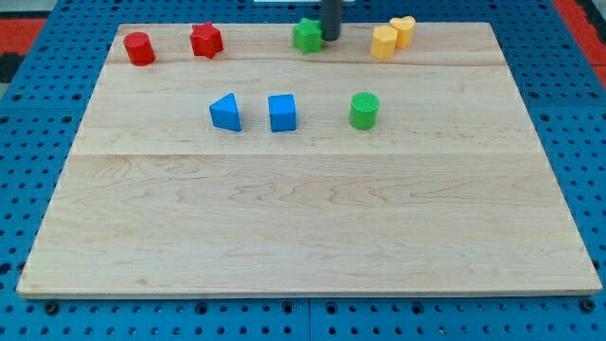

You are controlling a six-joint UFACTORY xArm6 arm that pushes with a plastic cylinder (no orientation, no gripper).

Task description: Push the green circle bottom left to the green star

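The green circle (pixel 364 110) is a short cylinder standing right of the board's middle, in its upper half. The green star (pixel 307 35) lies near the board's top edge, up and to the left of the circle. My dark rod comes down from the view's top, and my tip (pixel 331 38) rests just to the right of the green star, close to it or touching it. The tip is well above the green circle and a little to its left.
A red cylinder (pixel 139 47) and a red star-like block (pixel 205 40) sit at the top left. Two yellow blocks (pixel 383 42) (pixel 403 29) sit at the top right. A blue triangle (pixel 225 112) and a blue cube (pixel 282 112) lie left of the circle. The wooden board (pixel 303 227) rests on a blue pegboard.
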